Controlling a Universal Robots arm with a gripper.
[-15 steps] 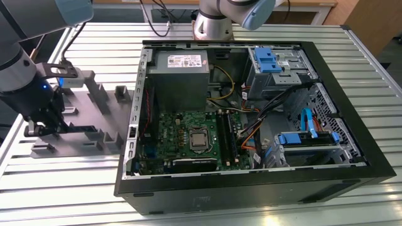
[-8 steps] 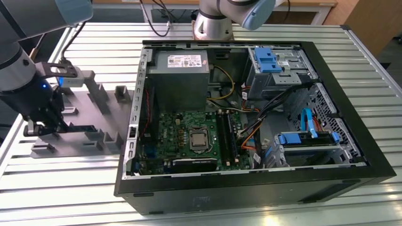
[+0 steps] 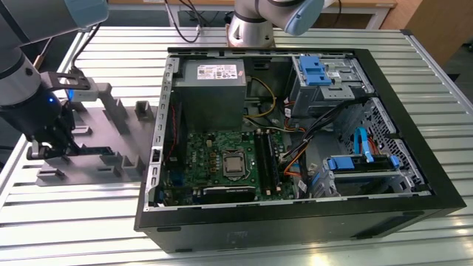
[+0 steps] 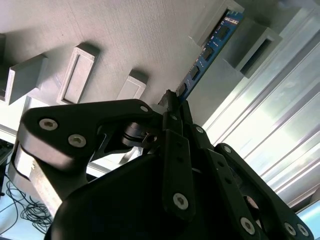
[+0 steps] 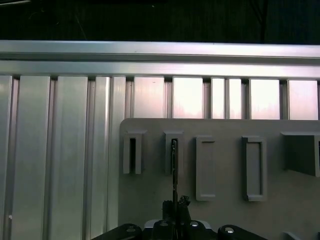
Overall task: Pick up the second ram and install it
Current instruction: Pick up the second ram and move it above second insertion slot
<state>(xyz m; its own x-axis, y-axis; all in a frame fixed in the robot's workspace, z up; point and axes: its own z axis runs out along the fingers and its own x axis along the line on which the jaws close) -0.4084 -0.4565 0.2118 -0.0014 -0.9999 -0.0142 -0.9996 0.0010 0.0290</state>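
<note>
The second ram point(image 4: 210, 47) is a thin blue stick with black chips, held on edge over the grey tray point(image 4: 125, 35). Its far end is just above a slotted upright block point(image 4: 250, 40). My gripper point(image 4: 172, 102) is shut on the near end of the stick, with the black fingers pressed against its two faces. The first wrist view shows the ram point(image 5: 174, 170) edge-on as a dark line running from a slotted block point(image 5: 173, 150) down to the gripper point(image 5: 175, 212). In the exterior view the gripper point(image 3: 46, 151) is low over the tray point(image 3: 111, 124), at the exterior view's left.
An open black computer case point(image 3: 296, 221) lies at the exterior view's right, holding a green motherboard point(image 3: 210, 160) with dark memory slots point(image 3: 267, 163), a grey power supply point(image 3: 210, 83) and blue-handled drive bays point(image 3: 355, 163). Several upright blocks point(image 5: 254, 167) stand on the tray. Everything rests on a ribbed aluminium table point(image 3: 66, 221).
</note>
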